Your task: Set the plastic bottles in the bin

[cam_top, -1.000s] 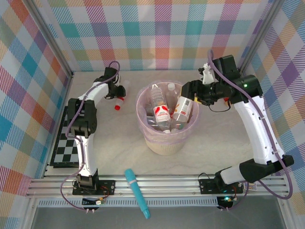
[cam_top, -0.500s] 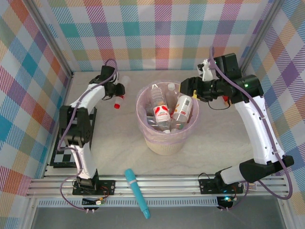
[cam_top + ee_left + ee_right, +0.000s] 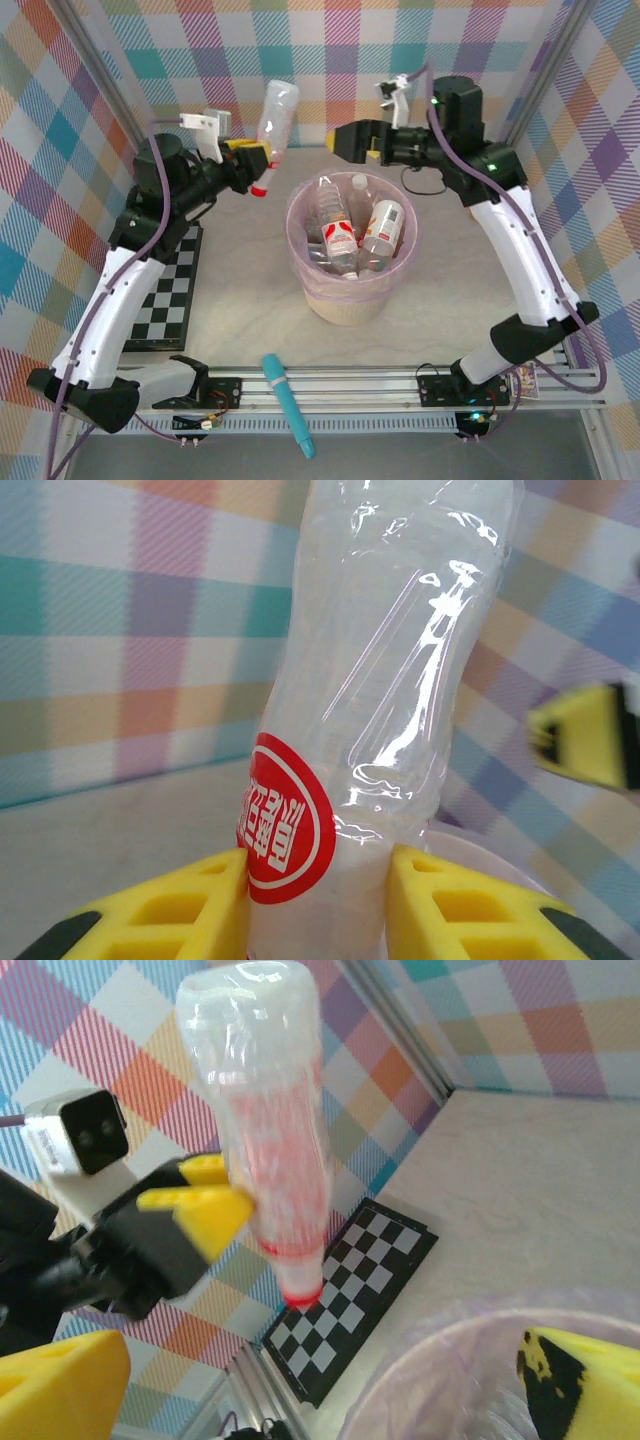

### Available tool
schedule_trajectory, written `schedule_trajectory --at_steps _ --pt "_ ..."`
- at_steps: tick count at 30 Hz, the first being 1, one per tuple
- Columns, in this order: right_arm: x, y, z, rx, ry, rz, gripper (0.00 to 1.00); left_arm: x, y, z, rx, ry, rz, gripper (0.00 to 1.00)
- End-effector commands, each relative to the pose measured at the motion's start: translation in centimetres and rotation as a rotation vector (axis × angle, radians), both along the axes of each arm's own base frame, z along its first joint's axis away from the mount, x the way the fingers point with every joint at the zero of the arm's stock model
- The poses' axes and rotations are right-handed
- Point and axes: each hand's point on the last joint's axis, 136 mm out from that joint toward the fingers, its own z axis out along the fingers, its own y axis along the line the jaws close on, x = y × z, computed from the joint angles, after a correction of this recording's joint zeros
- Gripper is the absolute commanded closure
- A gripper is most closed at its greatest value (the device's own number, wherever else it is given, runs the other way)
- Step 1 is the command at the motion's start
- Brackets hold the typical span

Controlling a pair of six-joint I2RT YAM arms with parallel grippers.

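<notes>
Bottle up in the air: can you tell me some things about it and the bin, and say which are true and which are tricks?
1. The left gripper holds a clear bottle with its red cap pointing down. True.
2. The right gripper is shut on a bottle. False: it is open and holds nothing.
3. The bin has bottles inside it. True.
4. The teal stick lies inside the bin. False: it lies outside the bin, across the near rail.
</notes>
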Motion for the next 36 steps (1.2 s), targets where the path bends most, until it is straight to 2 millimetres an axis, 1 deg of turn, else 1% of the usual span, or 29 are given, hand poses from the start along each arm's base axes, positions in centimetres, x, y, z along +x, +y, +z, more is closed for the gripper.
schedule_trajectory --at_steps 1,3,6,11,15,17,20,23,24,26,27,28,29,31,32,34,36 --pt "0.7 1.5 1.3 -0.027 -0.141 0.024 0.01 -1.3 -2.3 -2.2 0.001 0.051 -0.113 0.65" --pt "1.2 1.8 1.2 -0.035 -0.154 0.010 0.01 -2.0 -2.7 -2.6 0.017 0.054 -0.130 0.66" --pt "2.0 2.1 0.4 -0.047 -0.137 0.006 0.01 -2.8 -3.3 -3.2 0.026 0.060 -0.166 0.66" --pt "3.0 3.4 -1.5 -0.055 -0.056 0.035 0.00 -2.7 -3.9 -3.6 0.023 0.069 -0.188 0.67" --pt "3.8 3.6 -1.7 -0.064 -0.061 0.023 0.04 -2.9 -4.4 -3.4 0.016 0.061 -0.212 0.68" --pt "4.0 3.8 -1.6 -0.056 -0.066 0.028 0.08 -3.0 -4.6 -3.4 0.016 0.059 -0.226 0.68" --pt "3.9 4.0 -1.1 -0.044 -0.069 0.039 0.21 -3.0 -4.7 -3.5 0.020 0.062 -0.230 0.68" --pt "3.6 3.9 -0.2 -0.030 -0.090 0.042 0.29 -3.0 -4.7 -3.5 0.015 0.066 -0.231 0.67" --pt "3.4 3.8 0.1 -0.027 -0.097 0.041 0.31 -3.0 -4.7 -2.9 -0.001 0.042 -0.231 0.65" --pt "3.0 3.4 1.3 -0.015 -0.126 0.035 0.42 -3.2 -4.9 -2.1 -0.043 0.023 -0.243 0.64" --pt "2.9 3.3 1.8 -0.012 -0.142 0.033 0.44 -3.4 -4.9 -1.6 -0.067 0.015 -0.250 0.62" --pt "2.7 3.0 2.4 -0.008 -0.162 0.026 0.44 -3.5 -5.0 -1.3 -0.094 0.015 -0.258 0.58" --pt "2.5 2.7 3.0 -0.009 -0.179 0.017 0.44 -3.6 -5.0 -1.0 -0.114 0.016 -0.260 0.48" --pt "2.2 2.0 3.8 -0.025 -0.219 -0.006 0.44 -3.7 -4.9 -0.7 -0.149 0.023 -0.251 0.32" --pt "2.0 1.5 4.2 -0.039 -0.247 -0.020 0.44 -3.7 -4.6 -0.5 -0.167 0.026 -0.236 0.26" --pt "1.6 0.7 4.6 -0.069 -0.297 -0.037 0.46 -3.4 -3.7 -0.6 -0.197 0.052 -0.182 0.19" --pt "1.1 0.1 4.8 -0.097 -0.333 -0.040 0.48 -2.7 -2.4 -1.0 -0.237 0.075 -0.122 0.15"
